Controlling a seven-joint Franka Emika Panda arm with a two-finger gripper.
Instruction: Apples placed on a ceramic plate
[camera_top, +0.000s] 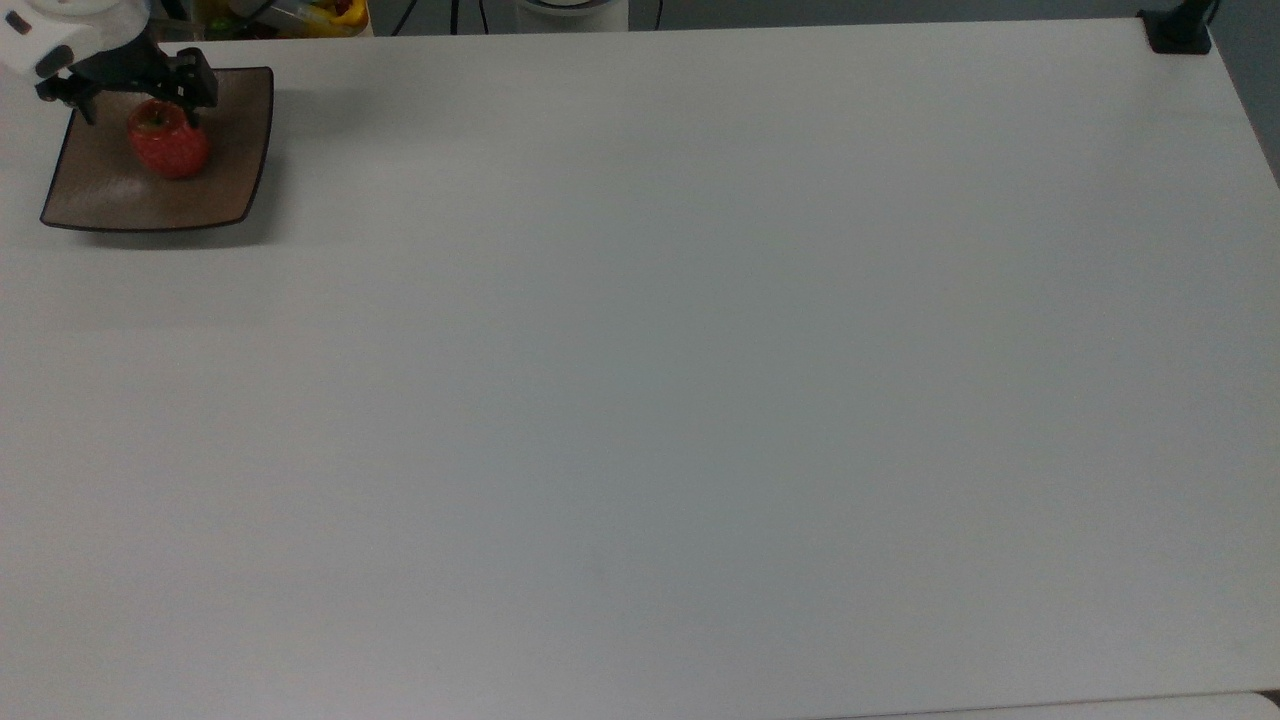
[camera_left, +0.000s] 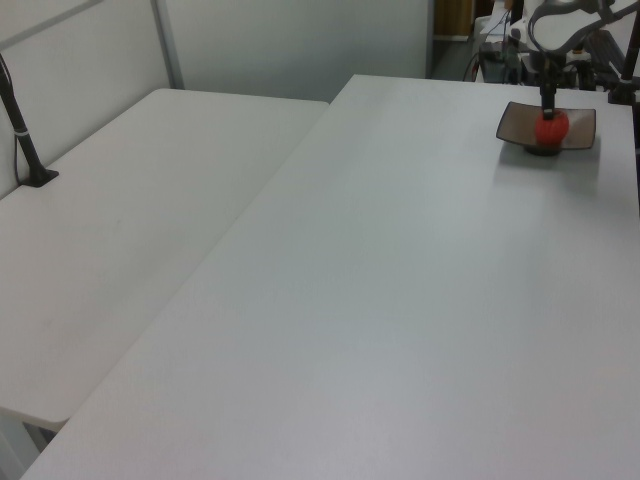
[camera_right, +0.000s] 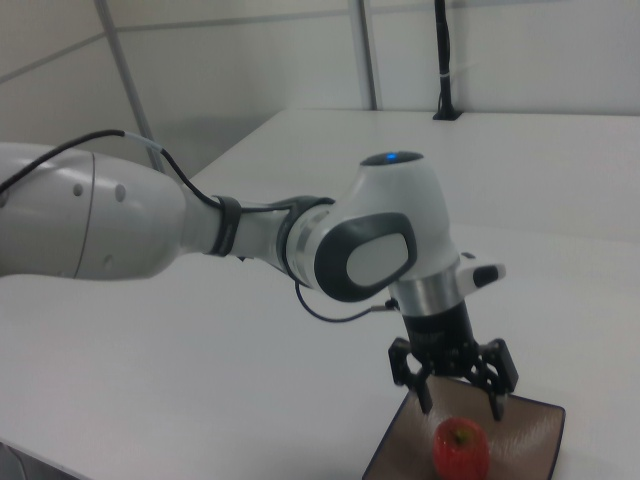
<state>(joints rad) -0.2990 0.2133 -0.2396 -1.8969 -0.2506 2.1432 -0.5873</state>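
With my fingers spread wide and gripping nothing, my pincer hangs just above the apple, and there's clear air between the fingertips and the fruit in the right view. One black finger sits to the right view's left of the apple, its twin to the right view's right, the red top showing between and below them. In the top view my pincer covers the plate's far edge, right over the apple, one finger out beyond the plate's left rim in the top view. In the left view my pincer points straight down onto the apple.

The apple itself? It's down, sitting upright on the ceramic plate, stem end up with a pale patch around it. On the plate it lies toward the far half, bare brown glaze spreading out on the near side. The left view has the plate resting flat on the white table.

Out from the plate, the table runs wide and white. At the table corner farthest along the far edge from the plate, a black clamp grips the tabletop. Behind the plate, past the table edge, there's a yellow container.
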